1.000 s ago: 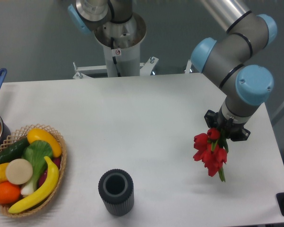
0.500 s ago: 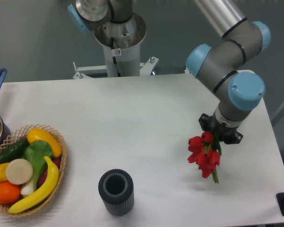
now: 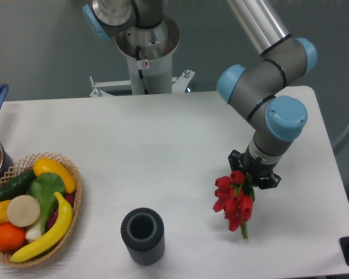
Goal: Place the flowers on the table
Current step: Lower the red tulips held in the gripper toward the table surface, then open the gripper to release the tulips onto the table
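The white worktop (image 3: pixel 163 151) carries a basket of vegetables (image 3: pixel 32 206) at the near left and a dark ribbed cup (image 3: pixel 142 235) near the front edge. Right of the cup, the flowers (image 3: pixel 232 200) hang above the worktop, red buds to the left, a green stem poking down. They look light, soft and easily crushed, so the stems are the sensible place to hold. The hand (image 3: pixel 251 172) appears clamped on the bunch near its top, though its fingers are mostly hidden.

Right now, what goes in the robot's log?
hand: holding flowers | flowers: above table, not down | cup: empty
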Robot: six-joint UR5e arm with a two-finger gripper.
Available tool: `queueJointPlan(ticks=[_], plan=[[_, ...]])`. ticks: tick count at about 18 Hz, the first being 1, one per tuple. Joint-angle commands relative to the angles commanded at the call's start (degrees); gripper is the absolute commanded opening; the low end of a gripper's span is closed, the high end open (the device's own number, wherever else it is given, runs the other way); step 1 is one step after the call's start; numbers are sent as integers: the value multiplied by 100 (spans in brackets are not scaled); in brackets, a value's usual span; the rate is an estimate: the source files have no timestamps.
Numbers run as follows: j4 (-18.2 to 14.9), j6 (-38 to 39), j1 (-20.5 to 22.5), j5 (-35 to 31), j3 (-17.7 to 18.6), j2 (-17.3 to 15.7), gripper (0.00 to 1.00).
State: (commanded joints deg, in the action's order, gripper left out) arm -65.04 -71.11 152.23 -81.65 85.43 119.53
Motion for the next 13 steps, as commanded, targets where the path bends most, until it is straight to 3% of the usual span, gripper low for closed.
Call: queueJointPlan(ticks=[6,11,13], plan=[[44,195,26,-44,70,-61,100],[360,168,193,-245,106,-140,100],[457,-50,386,-299,123,-324,100]])
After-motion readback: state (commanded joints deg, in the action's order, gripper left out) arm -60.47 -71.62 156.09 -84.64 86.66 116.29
